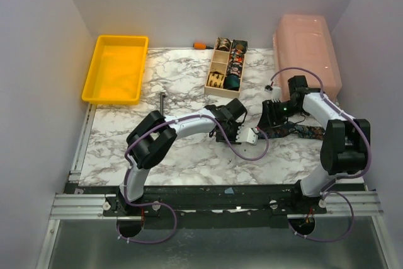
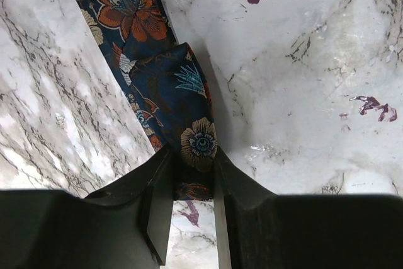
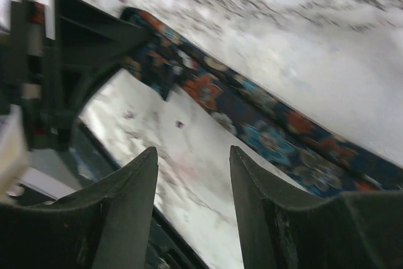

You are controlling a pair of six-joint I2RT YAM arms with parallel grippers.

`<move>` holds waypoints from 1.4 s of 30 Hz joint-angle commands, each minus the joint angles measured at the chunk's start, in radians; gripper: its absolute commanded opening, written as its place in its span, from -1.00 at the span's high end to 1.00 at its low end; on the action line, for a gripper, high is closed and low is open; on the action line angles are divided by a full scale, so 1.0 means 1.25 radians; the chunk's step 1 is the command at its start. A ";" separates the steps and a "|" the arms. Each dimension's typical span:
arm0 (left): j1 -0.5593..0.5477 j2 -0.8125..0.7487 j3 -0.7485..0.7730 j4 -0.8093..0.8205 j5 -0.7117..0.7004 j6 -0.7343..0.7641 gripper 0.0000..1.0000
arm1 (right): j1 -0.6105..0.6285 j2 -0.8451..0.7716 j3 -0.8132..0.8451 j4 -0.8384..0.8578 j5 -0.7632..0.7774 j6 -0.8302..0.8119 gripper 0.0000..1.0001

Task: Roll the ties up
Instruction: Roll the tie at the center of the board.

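Observation:
A dark navy tie with an orange and blue floral print [image 1: 303,132] lies as a long strip on the marble table, right of centre. My left gripper [image 1: 254,134] is shut on the tie's folded end; in the left wrist view the tie [image 2: 179,86] runs up and away from the gripper [image 2: 192,184]. My right gripper [image 1: 272,118] hovers just above the strip, open and empty. In the right wrist view the tie [image 3: 271,130] crosses diagonally beyond the right gripper [image 3: 192,155]. Several coiled ties [image 1: 233,64] sit in a wooden box.
The wooden compartment box [image 1: 217,67] stands at the back centre, with an orange-handled tool [image 1: 200,45] just left of it. A yellow tray [image 1: 116,67] is back left, a pink lidded bin [image 1: 306,48] back right. A dark T-shaped tool [image 1: 164,101] lies left of centre.

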 commanded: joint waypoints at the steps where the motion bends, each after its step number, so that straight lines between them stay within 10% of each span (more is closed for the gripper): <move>1: 0.008 -0.016 -0.007 0.013 0.027 -0.030 0.42 | 0.009 0.075 -0.005 0.028 -0.159 0.121 -0.02; 36: 0.030 -0.021 -0.024 0.024 0.039 -0.042 0.41 | 0.153 0.177 -0.110 0.359 -0.132 0.363 0.15; 42: 0.037 -0.023 -0.023 0.025 0.048 -0.051 0.40 | 0.155 0.195 -0.091 0.350 -0.111 0.349 0.75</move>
